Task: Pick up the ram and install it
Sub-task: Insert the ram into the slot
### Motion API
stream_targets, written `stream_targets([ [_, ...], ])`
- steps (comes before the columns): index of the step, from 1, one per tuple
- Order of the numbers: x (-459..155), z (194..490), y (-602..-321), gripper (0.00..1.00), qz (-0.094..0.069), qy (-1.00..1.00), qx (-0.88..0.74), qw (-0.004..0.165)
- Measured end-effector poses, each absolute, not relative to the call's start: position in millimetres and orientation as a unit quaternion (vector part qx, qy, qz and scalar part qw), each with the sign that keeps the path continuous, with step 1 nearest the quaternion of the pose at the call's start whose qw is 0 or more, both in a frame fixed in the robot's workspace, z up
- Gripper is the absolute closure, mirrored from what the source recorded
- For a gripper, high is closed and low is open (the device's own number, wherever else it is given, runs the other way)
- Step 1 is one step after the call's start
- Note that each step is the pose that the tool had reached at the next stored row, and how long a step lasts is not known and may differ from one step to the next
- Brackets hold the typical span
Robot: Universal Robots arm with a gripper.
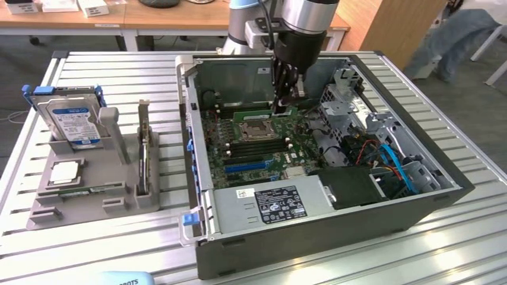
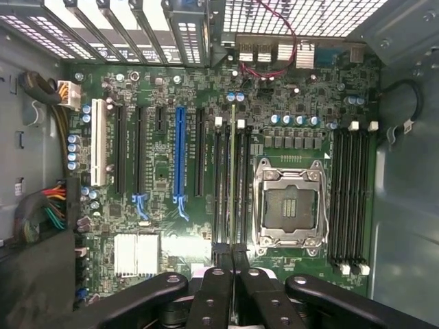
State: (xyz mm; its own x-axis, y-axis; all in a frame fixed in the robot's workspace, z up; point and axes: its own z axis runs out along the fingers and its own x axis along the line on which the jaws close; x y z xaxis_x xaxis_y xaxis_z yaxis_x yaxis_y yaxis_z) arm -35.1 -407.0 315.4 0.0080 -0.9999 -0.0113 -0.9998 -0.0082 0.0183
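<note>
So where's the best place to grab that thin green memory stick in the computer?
By its flat faces along the upper long edge, coming down from above. The ram stands on edge in line with the motherboard slots, leaving its lower edge free. The claw pinches it that way.

A ribbed metal table (image 1: 95, 65) of long silver slats spans the lower and middle exterior view, evenly lit, without hard shadows; behind it, along the upper left edge, stands a pale wooden desk (image 1: 158, 21) carrying small white boxes (image 1: 95, 7), its white legs reaching down to a grey floor (image 1: 16, 59); the same grey floor shows at the right edge; at the upper right rises a light wooden panel (image 1: 388, 27), and beside it show a person's legs in blue-grey jeans (image 1: 455, 38), next to white furniture.
</note>
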Motion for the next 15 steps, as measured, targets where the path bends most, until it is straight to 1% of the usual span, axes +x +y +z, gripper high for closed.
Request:
stream_targets([
  [15,-35.1,308.0,-407.3,0.88,-0.01,-0.704,0.71,0.003],
])
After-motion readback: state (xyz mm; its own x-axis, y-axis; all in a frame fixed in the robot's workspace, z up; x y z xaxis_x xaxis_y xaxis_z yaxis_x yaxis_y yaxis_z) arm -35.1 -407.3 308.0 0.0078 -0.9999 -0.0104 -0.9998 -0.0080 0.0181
